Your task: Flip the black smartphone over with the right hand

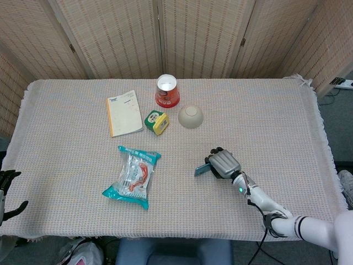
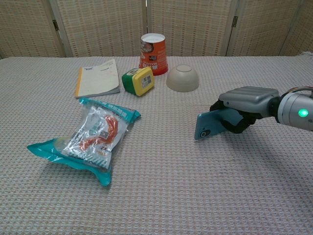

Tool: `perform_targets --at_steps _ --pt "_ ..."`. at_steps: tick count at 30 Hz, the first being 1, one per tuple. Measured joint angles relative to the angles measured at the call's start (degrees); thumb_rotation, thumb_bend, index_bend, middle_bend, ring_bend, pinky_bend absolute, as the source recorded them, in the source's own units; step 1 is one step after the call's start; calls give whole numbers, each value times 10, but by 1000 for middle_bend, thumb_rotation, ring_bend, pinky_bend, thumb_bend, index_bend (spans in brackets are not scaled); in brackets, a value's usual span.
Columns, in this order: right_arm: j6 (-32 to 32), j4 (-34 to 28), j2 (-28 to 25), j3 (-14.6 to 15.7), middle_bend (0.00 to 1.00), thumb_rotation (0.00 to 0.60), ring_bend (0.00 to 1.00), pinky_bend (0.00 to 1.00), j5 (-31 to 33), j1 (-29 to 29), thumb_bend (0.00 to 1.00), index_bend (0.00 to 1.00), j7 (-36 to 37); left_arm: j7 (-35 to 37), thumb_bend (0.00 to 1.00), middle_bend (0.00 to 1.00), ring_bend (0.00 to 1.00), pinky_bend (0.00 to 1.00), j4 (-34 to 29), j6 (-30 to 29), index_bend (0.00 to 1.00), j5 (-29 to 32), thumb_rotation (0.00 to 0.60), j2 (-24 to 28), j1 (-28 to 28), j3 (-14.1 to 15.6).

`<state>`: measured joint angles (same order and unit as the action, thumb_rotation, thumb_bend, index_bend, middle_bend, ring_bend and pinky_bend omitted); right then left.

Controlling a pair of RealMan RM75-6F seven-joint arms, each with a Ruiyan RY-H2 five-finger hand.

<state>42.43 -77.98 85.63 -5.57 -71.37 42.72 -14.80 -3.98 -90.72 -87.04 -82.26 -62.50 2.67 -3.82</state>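
Note:
The smartphone point(image 2: 211, 125) is raised off the cloth and tipped steeply on its long edge, its teal back with a small camera lens facing the chest camera. My right hand point(image 2: 243, 107) grips it from the right, fingers curled over the top edge and thumb underneath. From the head view the smartphone point(image 1: 201, 170) shows as a thin teal sliver poking out left of my right hand point(image 1: 223, 164). My left hand point(image 1: 7, 190) hangs off the table's near left edge, dark fingers spread, holding nothing.
A snack bag point(image 2: 88, 137) lies left of centre. At the back stand a red cup point(image 2: 152, 47), an upturned beige bowl point(image 2: 182, 78), a green-yellow box point(image 2: 138, 81) and a notebook point(image 2: 97, 78). The cloth-covered table point(image 1: 276, 116) ends at folding screens.

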Motion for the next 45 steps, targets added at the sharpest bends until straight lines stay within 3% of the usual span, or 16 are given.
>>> perform_targets --at_steps 4,10,12,14,18,22,27,33,37,45 --pt "-5 -29 -31 5 458 600 225 204 7 -2 588 470 1 -3 200 215 163 252 -4 1 242 -3 600 1 1 1" --pt "1 16 -1 -4 441 600 225 204 20 11 536 466 -19 -4 201 215 163 252 -11 -3 242 -4 600 7 -1 1" --pt "3 33 11 -9 373 600 221 204 22 17 493 380 -23 -4 201 215 163 252 -12 -3 242 -4 600 8 -1 2" --pt "3 50 23 -13 268 600 187 204 26 25 447 232 -29 -3 200 215 163 252 -13 -3 242 -4 600 9 -2 2" --pt "-2 64 35 -20 69 600 84 172 42 37 393 13 -45 -1 200 215 163 252 -14 -4 242 -5 600 10 -3 3" --pt "19 53 31 -22 44 600 70 160 42 35 386 0 -55 2 201 215 163 252 -12 -7 242 -6 600 12 -4 2" --pt "53 5 -3 -21 79 600 69 160 39 19 386 0 -66 3 200 215 163 252 -11 -9 242 -9 600 10 -1 -2" --pt "146 -97 -92 -4 123 600 69 160 13 -36 341 0 -75 -2 201 215 163 252 -13 -2 242 -14 600 4 9 -5" --pt "238 -151 -160 22 163 600 69 160 -24 -102 329 0 -71 -7 200 215 163 252 -13 7 242 -11 600 -1 17 -8" --pt "400 -179 -221 76 178 600 70 160 -97 -240 329 28 -13 -38 201 215 163 252 -25 31 240 -11 600 -15 37 -10"
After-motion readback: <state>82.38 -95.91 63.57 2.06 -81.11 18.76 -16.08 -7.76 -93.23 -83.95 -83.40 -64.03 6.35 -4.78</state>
